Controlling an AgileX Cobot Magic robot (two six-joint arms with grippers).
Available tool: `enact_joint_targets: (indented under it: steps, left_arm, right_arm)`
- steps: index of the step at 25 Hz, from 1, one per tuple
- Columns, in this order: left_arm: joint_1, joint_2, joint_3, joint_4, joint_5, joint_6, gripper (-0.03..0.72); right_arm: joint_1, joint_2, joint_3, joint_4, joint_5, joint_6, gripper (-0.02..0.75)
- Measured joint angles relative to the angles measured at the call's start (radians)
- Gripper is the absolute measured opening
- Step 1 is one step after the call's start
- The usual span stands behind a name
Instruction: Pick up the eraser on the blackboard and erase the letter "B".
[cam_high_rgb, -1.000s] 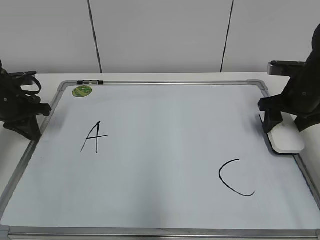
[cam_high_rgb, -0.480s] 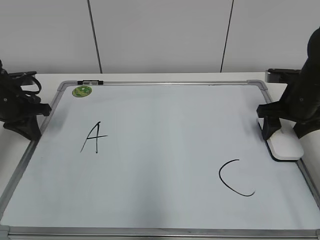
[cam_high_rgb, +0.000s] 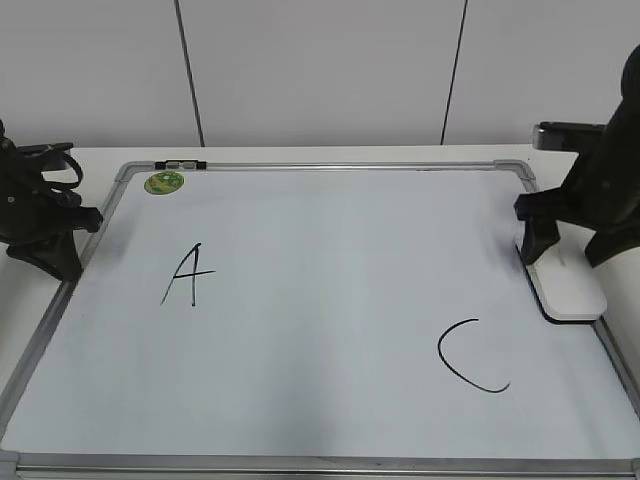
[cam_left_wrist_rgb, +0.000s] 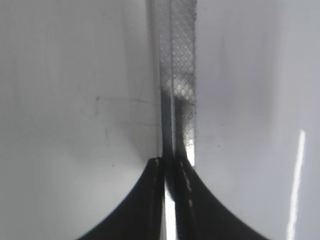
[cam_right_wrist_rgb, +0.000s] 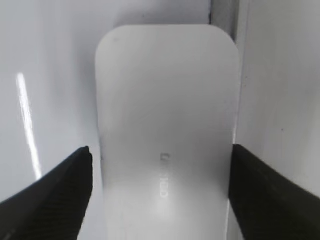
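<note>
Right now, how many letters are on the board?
2: an A on the left of the board and a C at lower right, near the eraser. No B is visible.

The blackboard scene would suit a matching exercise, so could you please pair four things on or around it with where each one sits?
Things:
1. eraser
2. letter A
3. letter C
4. green sticker

Places:
a. top left corner of the blackboard
b. left half of the board, below the sticker
c. right edge of the board, between the open fingers of the right pincer
d. lower right part of the board

Pairs: 1-c, 2-b, 3-d, 4-a
</note>
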Motion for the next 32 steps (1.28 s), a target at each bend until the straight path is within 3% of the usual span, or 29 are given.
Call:
enact_joint_targets:
  steps: [10, 12, 18, 20, 25, 32]
  left_arm:
    - [0.000, 0.000, -0.003, 0.000, 0.004, 0.006, 0.068]
    - [0.000, 0.006, -0.020, 0.002, 0.033, 0.008, 0.131]
    - [0.000, 0.022, -0.171, 0.004, 0.195, 0.008, 0.425]
    - [0.000, 0.020, -0.235, 0.004, 0.253, 0.008, 0.471]
    - [0.000, -0.040, -0.343, 0.004, 0.328, -0.008, 0.500]
    - [-0.017, -0.252, -0.354, 0.010, 0.349, -0.027, 0.501]
  right_arm:
    - [0.000, -0.149, -0.176, -0.042, 0.205, -0.008, 0.631]
    - [0.000, -0.177, -0.191, -0.042, 0.224, -0.015, 0.627]
    - [0.000, -0.260, -0.211, -0.034, 0.286, -0.039, 0.615]
    - [0.000, -0.285, -0.212, -0.034, 0.317, -0.052, 0.612]
    - [0.000, -0.353, -0.212, -0.032, 0.355, -0.073, 0.602]
    - [0.000, -0.462, -0.212, -0.015, 0.362, -0.076, 0.595]
